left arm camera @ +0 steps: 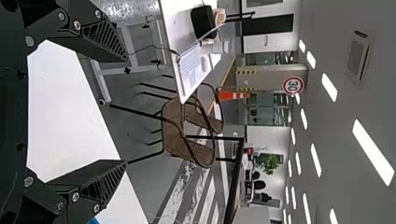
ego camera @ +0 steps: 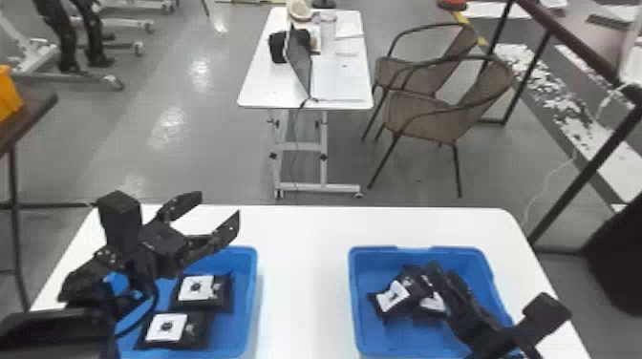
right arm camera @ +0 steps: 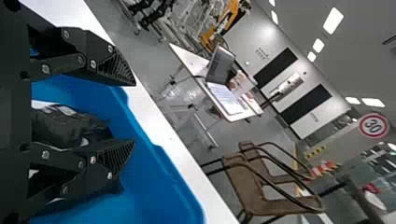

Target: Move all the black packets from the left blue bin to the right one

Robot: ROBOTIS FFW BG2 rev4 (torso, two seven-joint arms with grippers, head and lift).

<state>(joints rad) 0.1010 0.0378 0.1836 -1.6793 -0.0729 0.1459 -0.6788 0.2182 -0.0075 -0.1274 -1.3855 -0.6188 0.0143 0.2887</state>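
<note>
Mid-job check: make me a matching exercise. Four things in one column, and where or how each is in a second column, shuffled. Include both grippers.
Things
1. Black two-fingered left gripper
2. Black two-fingered right gripper
3. Two flat black packets with square white labels
4. Dark laptop with its lid up

Place or state
A. On the white table farther back
B. Fingers apart, at the right blue plastic bin
C. Inside the left blue plastic bin
D. Fingers apart, raised near the left bin

Pairs: 1-D, 2-B, 3-C, 4-A
</note>
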